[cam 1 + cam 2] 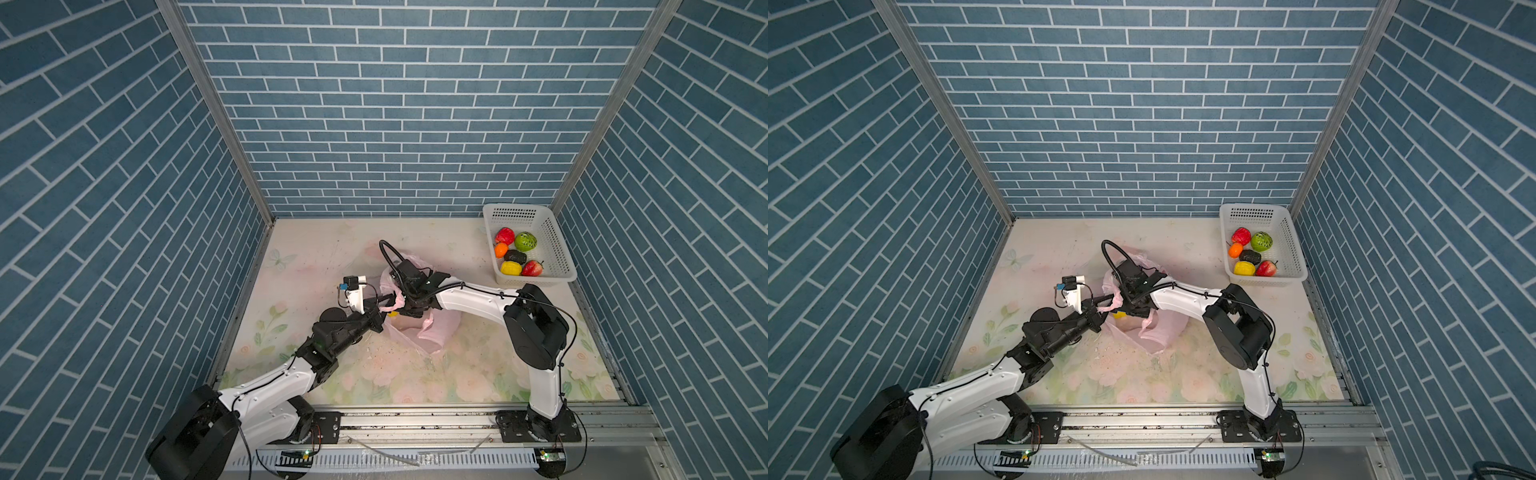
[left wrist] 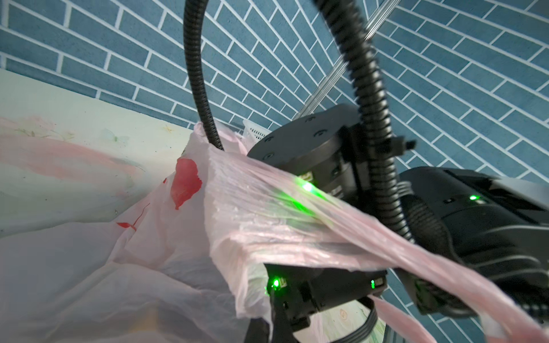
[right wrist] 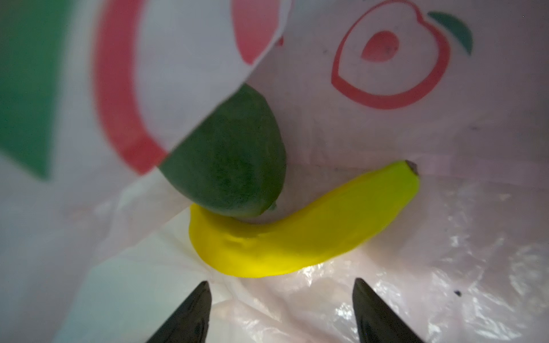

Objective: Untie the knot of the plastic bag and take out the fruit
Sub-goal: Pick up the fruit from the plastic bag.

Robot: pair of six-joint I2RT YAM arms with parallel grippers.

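The bag (image 1: 440,332) lies mid-desk (image 1: 332,249), its mouth open. The left end effector (image 1: 385,301) is pressed together on a twisted pink handle (image 1: 394,306) and holds it taut above the desk, off the bag's left side. In the left wrist view the film (image 2: 267,213) stretches tight across the right arm's wrist.

The right end effector (image 3: 280,285) is inside the bag with its jaws spread and nothing between them. Just beyond its tips lie a banana (image 3: 297,237) and a green fruit (image 3: 231,166), which rests on the banana's end and is half covered by a fold of film.

A white basket (image 1: 561,241) sits in the far right corner, well apart from the bag. It holds six fruits: red (image 1: 504,235), green (image 1: 525,241), orange (image 1: 501,249), dark (image 1: 515,256), yellow (image 1: 511,268) and a strawberry (image 1: 532,268).
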